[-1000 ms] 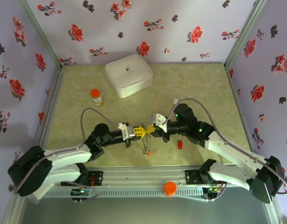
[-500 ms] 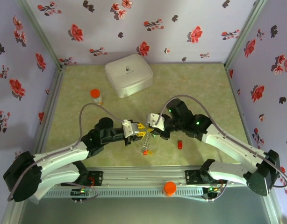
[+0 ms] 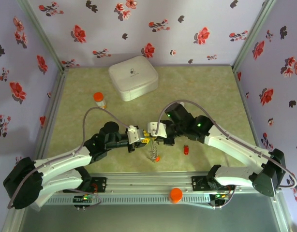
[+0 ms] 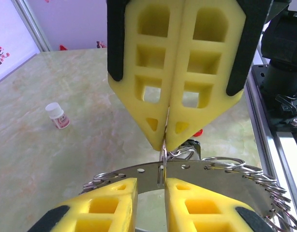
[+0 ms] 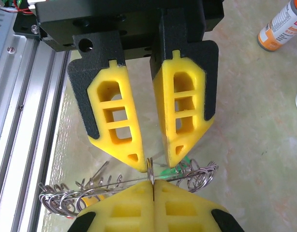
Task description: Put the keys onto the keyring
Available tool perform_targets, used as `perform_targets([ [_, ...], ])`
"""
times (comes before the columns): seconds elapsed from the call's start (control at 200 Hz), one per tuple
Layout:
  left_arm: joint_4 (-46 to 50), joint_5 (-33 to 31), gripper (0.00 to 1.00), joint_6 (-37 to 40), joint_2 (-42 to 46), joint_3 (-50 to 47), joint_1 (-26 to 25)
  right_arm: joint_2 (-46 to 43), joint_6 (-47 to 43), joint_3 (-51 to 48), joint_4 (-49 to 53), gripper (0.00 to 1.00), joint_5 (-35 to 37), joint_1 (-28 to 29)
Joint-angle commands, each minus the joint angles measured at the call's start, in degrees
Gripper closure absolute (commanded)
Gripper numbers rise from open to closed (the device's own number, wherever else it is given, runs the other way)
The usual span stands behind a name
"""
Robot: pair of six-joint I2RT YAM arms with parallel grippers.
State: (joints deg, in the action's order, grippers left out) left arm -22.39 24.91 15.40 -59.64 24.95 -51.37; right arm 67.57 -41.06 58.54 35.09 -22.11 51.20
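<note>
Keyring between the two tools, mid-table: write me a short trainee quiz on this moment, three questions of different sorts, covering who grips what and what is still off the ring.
1. True or false: the right tool is shut on a thin loop of the keyring.
2. The key lying on the table apart from the keyring has a head that is: A red, B green, C black.
3. Fill in: seen from the right wrist, the fingers of the left tool stand ____ (apart or together).
Key: 1 true; 2 A; 3 apart.
</note>
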Motion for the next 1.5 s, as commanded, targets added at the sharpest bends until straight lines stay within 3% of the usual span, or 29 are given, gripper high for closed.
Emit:
perform_targets([
  [0.0, -1.68, 1.29, 0.79, -0.19, 0.75, 1.58, -0.09, 0.45, -1.3, 2.67, -0.11, 1.0, 0.86, 1.08],
  [0.155, -2.54, 1.54, 0.84, -0.44, 0.64, 1.54, -0.13, 0.88, -1.48, 2.56, -0.43, 1.0, 0.43, 1.61],
  [0.305, -2.82, 1.81, 1.0, -0.38, 0.49, 1.53, -0.14, -0.11, -0.47, 1.53, -1.81, 1.0, -0.42, 1.46],
  [0.36, -3.45, 1.8, 1.0, -0.62, 0.64, 1.19, -0.13, -2.07, 1.83, -0.33, -4.71, 0.89, -1.54, 0.43],
  [0.48, -8.32, 1.61, 1.0, -2.38, 0.84, -0.81, -0.13, -8.58, 11.29, -7.53, -15.35, 0.73, -12.91, -6.84],
  [0.58, -14.91, 1.29, 1.0, -3.8, 0.48, -3.06, -0.12, -11.53, 15.83, -11.64, -18.97, 0.69, -15.2, -8.57],
  [0.83, -22.73, 2.23, 1.0, -4.54, -1.22, -5.7, -0.13, -13.48, 18.22, -16.67, -20.37, 0.64, -11.35, -8.57],
  [1.005, -22.72, 3.49, 1.0, -4.59, -1.36, -5.75, -0.13, -12.77, 17.86, -17.54, -21.8, 0.65, -11.97, -8.64],
  [1.495, -23.75, 4.3, 1.0, -4.47, -1.77, -5.88, -0.13, -10.86, 16.94, -15.64, -20.18, 0.85, -13.62, -8.57],
])
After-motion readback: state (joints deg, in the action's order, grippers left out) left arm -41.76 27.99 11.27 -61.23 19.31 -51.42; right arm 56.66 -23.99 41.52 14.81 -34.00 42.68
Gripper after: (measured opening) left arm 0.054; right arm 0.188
